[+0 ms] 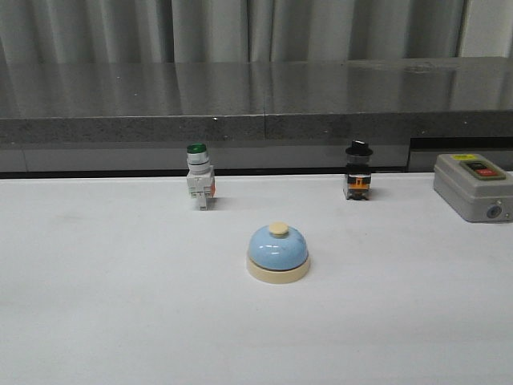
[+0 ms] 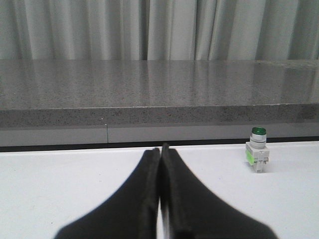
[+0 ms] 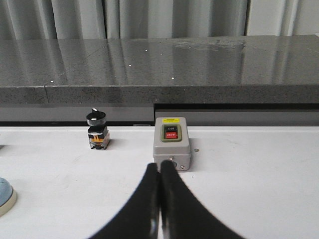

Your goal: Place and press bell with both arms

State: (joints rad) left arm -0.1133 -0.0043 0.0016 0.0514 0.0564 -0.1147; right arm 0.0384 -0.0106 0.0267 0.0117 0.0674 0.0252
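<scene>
The light-blue bell (image 1: 277,251) with a cream base and cream button stands upright on the white table, near the middle, in the front view. Its edge shows at the border of the right wrist view (image 3: 5,195). Neither arm shows in the front view. My left gripper (image 2: 160,149) is shut and empty, well above the table, and the bell is out of its view. My right gripper (image 3: 160,166) is shut and empty, its tips in front of the grey box.
A green-capped white push-button switch (image 1: 199,178) stands behind the bell to the left, also seen in the left wrist view (image 2: 257,155). A black knob switch (image 1: 357,172) stands at back right. A grey box with a red button (image 1: 473,186) sits far right. A dark stone ledge (image 1: 256,104) runs behind the table.
</scene>
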